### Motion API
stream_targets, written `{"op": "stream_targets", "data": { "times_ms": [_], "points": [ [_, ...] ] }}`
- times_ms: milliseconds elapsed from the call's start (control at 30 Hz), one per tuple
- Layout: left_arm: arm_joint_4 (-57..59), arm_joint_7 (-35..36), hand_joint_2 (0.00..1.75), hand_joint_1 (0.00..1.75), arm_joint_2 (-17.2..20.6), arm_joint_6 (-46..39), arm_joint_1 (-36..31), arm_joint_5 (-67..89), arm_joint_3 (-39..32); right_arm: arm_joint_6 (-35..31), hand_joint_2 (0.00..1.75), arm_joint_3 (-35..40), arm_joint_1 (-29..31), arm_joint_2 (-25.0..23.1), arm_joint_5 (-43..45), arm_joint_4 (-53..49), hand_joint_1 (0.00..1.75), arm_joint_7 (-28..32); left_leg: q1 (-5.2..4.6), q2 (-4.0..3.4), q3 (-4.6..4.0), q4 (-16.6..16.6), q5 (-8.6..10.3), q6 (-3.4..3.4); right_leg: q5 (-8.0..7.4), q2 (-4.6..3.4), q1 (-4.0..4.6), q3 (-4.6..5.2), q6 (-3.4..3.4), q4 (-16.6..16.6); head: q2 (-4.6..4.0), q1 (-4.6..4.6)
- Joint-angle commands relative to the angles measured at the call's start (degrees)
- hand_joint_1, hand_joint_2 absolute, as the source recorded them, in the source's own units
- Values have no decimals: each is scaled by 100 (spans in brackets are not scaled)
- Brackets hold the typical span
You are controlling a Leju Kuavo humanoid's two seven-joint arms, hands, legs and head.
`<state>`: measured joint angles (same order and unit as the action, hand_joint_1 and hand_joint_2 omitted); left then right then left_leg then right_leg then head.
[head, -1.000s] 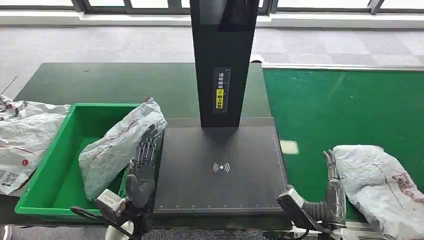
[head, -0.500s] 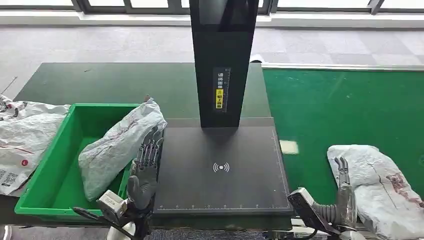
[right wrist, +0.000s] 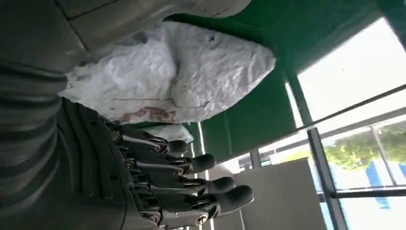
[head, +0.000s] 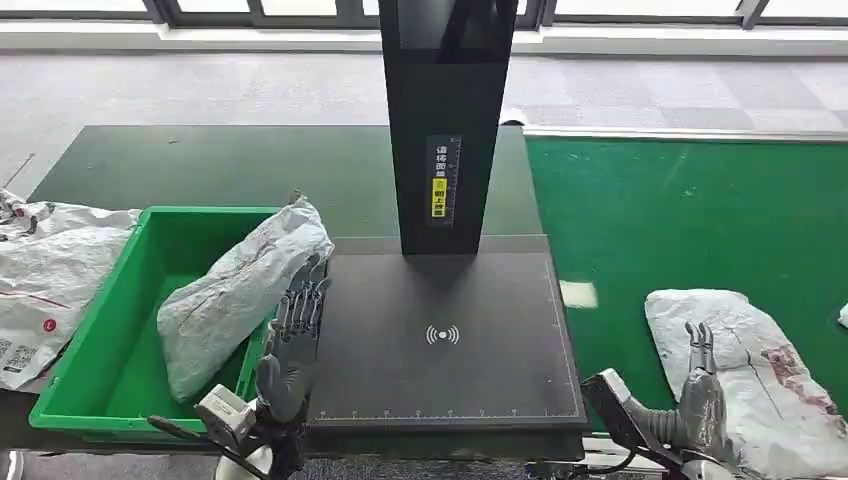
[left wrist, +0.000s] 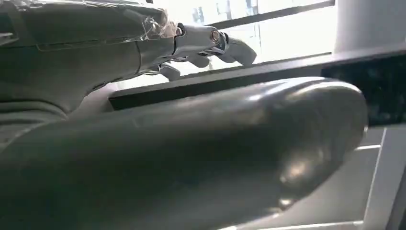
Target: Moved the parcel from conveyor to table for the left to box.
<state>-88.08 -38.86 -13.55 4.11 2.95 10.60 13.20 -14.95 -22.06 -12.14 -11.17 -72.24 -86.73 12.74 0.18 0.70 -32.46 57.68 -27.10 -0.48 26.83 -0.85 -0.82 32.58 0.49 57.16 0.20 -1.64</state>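
A crumpled white-grey parcel (head: 770, 375) with reddish marks lies on the green conveyor belt (head: 680, 220) at the right. My right hand (head: 700, 395) hangs over its near left part, fingers straight and apart, holding nothing. In the right wrist view the parcel (right wrist: 167, 81) sits between the thumb and the dark fingers (right wrist: 191, 184) of that hand (right wrist: 119, 182), which are not closed on it. A second parcel (head: 235, 295) leans over the right wall of the green box (head: 95, 345). My left hand (head: 292, 340) stands open just right of it, seen close in the left wrist view (left wrist: 182, 158).
The black scanning platform (head: 440, 340) with its tall black post (head: 447, 120) fills the middle between the two hands. Another white parcel (head: 40, 270) lies on the table left of the box. A small white object (head: 843, 316) shows at the belt's right edge.
My right hand has moved right, from beside the parcel's left edge to over it. The parcel has drifted slightly left on the belt. The left hand has hardly moved.
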Motion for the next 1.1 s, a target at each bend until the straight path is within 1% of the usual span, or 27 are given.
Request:
{"op": "stream_targets", "data": {
  "times_ms": [33, 100, 133, 167, 200, 233, 267, 300, 367, 400, 433, 500, 567, 600, 633, 733, 967, 1067, 1100],
  "points": [
    [292, -55, 0, 0, 63, 127, -39, 112, 155, 447, 175, -1590, 396, 269, -833, 869, 0, -266, 0, 9, 7, -8, 3, 3, -1, 17, 1, -15, 1, -13, 0, 0],
    [298, -57, 0, 0, 75, 135, -32, 112, 124, 507, 175, -1919, 510, 392, -905, 1170, 0, -275, 0, 4, 7, -9, 2, 2, -2, 12, 1, -15, 0, -15, 0, 0],
    [378, -11, 0, 0, 114, 165, -85, 96, 98, 882, 175, -2538, 688, 837, -1181, 1820, 0, -1170, 2, 2, 11, -13, 3, 2, -5, 13, 4, -20, -1, -21, 0, 0],
    [464, -10, 0, 0, 120, 170, -126, 89, 53, 622, 175, -2848, 827, 1329, -988, 2583, 0, -708, -2, 13, 13, -14, 5, 4, -4, 22, 0, -23, 1, -22, 0, 0],
    [467, -46, 0, 0, 110, 101, -107, 104, -15, 281, 175, -2927, 1142, 1689, -1072, 3319, 0, -320, -2, 16, 15, -20, 8, 5, -6, 29, 0, -27, 1, -29, 0, 0],
    [431, -48, 0, 0, 110, 97, -81, 103, -55, 87, 175, -2895, 1467, 1909, -1200, 3880, 0, -328, 0, 27, 19, -21, 9, 8, -7, 37, 2, -37, 5, -39, 0, 0],
    [385, -48, 0, 0, 98, 100, -56, 101, -83, -74, 175, -2821, 1736, 2018, -1260, 4297, 0, -375, 2, 10, 25, -29, 13, 12, -19, 24, 4, -41, 8, -57, 0, 0],
    [361, -49, 0, 0, 100, 106, -42, 101, -81, -112, 175, -2717, 1834, 2043, -1286, 4418, 0, -482, -2, -12, 19, -15, 2, 12, -15, -3, 0, -25, 6, -35, 0, 0],
    [326, -49, 0, 0, 100, 105, -5, 115, -67, -152, 175, -2616, 1897, 2010, -1284, 4445, 0, -633, -7, -37, 12, -18, 0, 21, -25, -18, -5, -23, 8, -41, 0, 2],
    [313, -50, 0, 0, 102, 99, 21, 119, -63, -144, 175, -2588, 1885, 1995, -1279, 4422, 0, -661, -8, -33, -39, -7, -6, 18, -18, -18, -7, -20, 8, -23, 0, 0],
    [309, -50, 0, 0, 102, 93, 51, 124, -61, -131, 175, -2574, 1853, 1974, -1262, 4392, 0, -683, -7, -39, -40, -14, -3, 17, -25, -23, -5, -16, 6, -31, 0, 0],
    [309, -52, 0, 0, 101, 91, 69, 136, -65, -30, 175, -2543, 1757, 1955, -1220, 4304, 0, -766, -10, -20, -38, -4, -13, 22, -7, -9, -9, -11, 10, -18, 0, 0],
    [317, -52, 0, 0, 100, 93, 66, 138, -64, -11, 175, -2548, 1734, 1967, -1204, 4315, 0, -775, -13, -10, 13, -8, -1, 29, -9, 2, -12, -16, 19, -19, 0, 0],
    [317, -52, 0, 0, 100, 93, 66, 138, -64, -11, 175, -2548, 1734, 1967, -1204, 4315, 0, -775, -10, -5, 16, -14, 1, 27, -10, 11, -8, -21, 16, -26, 0, 0],
    [317, -52, 0, 0, 100, 93, 66, 138, -64, -11, 175, -2548, 1734, 1967, -1204, 4315, 0, -775, -9, 4, 14, -3, 0, 25, -8, 12, -8, -21, 20, -17, 0, 0],
    [317, -52, 0, 0, 100, 93, 66, 138, -64, -11, 175, -2548, 1734, 1967, -1204, 4315, 0, -775, -8, -6, 15, -13, 3, 25, -14, 7, -5, -24, 21, -27, 0, 0],
    [323, -50, 0, 0, 99, 95, 56, 134, -66, 14, 175, -2551, 1738, 1978, -1185, 4325, 0, -783, -12, -2, 0, -4, 3, 27, -10, 9, -11, -14, 28, -16, 0, 0],
    [365, -68, 0, 0, 137, 82, 75, 141, -57, 92, 175, -2601, 1855, 2096, -881, 4631, 0, -561, -10, -3, 1, -8, 6, 27, -14, 11, -10, -18, 27, -23, 0, 2],
    [403, -84, 0, 0, 139, 75, 67, 141, -64, 79, 175, -2605, 1979, 2156, -731, 4922, 0, -420, -12, -5, 4, -7, 4, 28, -13, 8, -12, -19, 28, -22, 0, 0]
  ]
}}
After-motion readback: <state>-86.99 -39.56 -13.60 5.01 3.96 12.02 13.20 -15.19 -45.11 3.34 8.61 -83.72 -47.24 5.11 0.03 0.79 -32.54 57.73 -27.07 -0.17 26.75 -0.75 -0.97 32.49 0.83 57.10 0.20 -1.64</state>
